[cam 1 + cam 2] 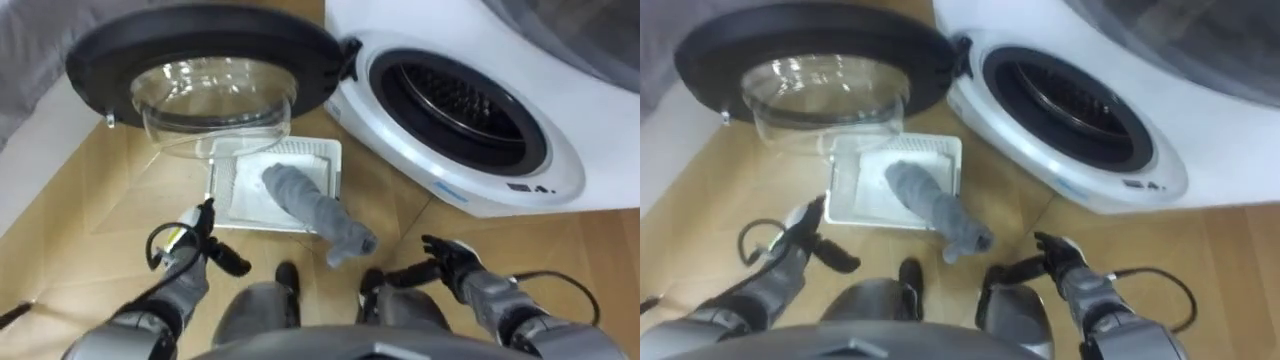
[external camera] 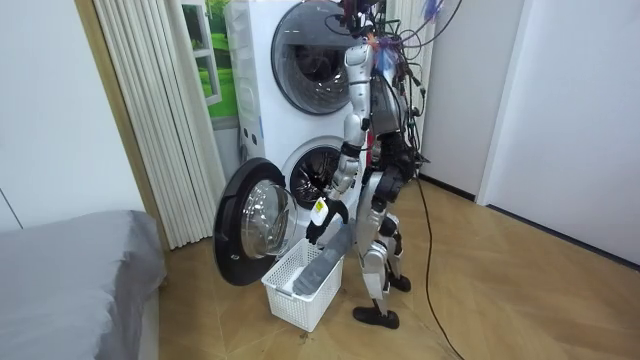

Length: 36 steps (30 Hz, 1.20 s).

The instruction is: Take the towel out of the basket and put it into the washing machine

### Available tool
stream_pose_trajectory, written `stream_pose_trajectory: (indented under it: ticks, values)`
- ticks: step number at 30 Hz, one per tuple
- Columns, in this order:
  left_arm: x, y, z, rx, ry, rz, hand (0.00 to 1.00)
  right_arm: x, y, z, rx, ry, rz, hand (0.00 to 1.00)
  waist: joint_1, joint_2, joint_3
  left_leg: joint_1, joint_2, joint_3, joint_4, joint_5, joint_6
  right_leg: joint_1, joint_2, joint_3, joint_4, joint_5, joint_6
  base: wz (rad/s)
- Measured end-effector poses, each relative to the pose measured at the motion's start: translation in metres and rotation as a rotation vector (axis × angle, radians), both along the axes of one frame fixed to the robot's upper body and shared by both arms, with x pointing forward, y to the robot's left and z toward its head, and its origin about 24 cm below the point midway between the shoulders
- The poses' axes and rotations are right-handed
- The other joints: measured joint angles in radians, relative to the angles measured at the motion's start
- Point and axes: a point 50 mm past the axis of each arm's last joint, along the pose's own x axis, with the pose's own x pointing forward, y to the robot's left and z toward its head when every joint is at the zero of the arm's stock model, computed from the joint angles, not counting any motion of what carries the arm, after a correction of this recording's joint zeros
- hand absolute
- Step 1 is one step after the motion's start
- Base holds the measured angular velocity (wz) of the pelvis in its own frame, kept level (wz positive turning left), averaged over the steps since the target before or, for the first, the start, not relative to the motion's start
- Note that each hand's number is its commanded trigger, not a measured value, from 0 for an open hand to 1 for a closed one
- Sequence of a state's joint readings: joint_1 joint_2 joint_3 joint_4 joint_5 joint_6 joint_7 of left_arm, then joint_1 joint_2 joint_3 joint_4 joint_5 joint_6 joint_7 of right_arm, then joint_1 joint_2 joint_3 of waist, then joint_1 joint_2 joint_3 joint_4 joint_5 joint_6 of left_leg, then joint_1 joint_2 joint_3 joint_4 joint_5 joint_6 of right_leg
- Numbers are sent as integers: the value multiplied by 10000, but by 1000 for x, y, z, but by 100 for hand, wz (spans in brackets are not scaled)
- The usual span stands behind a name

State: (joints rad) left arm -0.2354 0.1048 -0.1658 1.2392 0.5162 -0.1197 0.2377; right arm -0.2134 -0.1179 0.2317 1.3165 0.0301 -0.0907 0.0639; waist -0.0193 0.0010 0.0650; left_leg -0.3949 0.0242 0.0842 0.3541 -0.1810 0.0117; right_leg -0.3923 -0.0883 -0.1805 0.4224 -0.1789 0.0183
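Observation:
A grey towel [image 1: 315, 208] lies in a white basket [image 1: 228, 190] on the floor, one end draped over the basket's near rim. The washing machine's drum opening [image 1: 458, 105] stands uncovered, with its round glass door [image 1: 200, 70] swung wide to the left above the basket. My left hand [image 1: 195, 240] hangs low at the basket's near left corner, fingers relaxed, holding nothing. My right hand [image 1: 445, 262] hangs to the right of the towel's draped end, fingers spread and empty. In the room view I stand upright by the basket [image 2: 300, 285] before the lower machine [image 2: 318, 172].
The open door [image 2: 250, 222] juts out over the wooden floor beside the basket. A second machine [image 2: 310, 55] is stacked above the lower one. A grey bed [image 2: 70, 275] sits at the room view's left, pale curtains [image 2: 150, 110] behind it.

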Motion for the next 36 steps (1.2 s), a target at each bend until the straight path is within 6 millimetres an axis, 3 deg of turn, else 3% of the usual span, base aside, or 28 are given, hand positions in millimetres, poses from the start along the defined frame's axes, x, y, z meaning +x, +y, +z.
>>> stream_pose_trajectory:
  ticks: [2,6,8,10,19,26,36]
  values:
    - [19,-7,9,265,-477,-810,0,13,7,5,-137,-330,573,0,-36,-72,49,-857,0,39,509,-1,2,-861,1,335,446,-47,-43,-11]
    - [47,-13,26,553,-1359,-1228,0,31,15,12,-250,-871,983,0,-183,-115,103,-2345,43,-20,1461,-9,6,-2177,-10,415,1048,-182,-145,-1]
    - [60,-17,35,996,-1860,-1648,0,43,20,19,-210,-1358,1129,0,-237,-86,267,-3187,116,-21,2082,-29,23,-2944,5,446,1580,-306,-277,2]
    - [69,-21,42,1186,-2251,-1913,0,51,27,24,-190,-1677,1445,0,-279,-80,301,-3847,191,-23,2533,-87,19,-3641,31,492,2070,-398,-384,0]
    - [95,-40,64,2016,-3368,-3524,0,84,45,47,149,-3086,2271,0,-604,-82,308,-6493,488,-30,4532,-239,-78,-6406,82,740,4176,-607,-536,-5]
    - [115,-40,85,2982,-4319,-4523,0,105,61,67,713,-4281,2701,0,-1154,-91,299,-8029,692,-98,5750,-413,-159,-7964,205,799,5304,-666,-703,-7]
    - [125,-43,97,3398,-5083,-4794,0,116,70,79,1080,-4934,2891,0,-1484,-89,302,-8984,750,-529,6757,-810,-375,-8831,379,727,6139,-889,-996,-5]
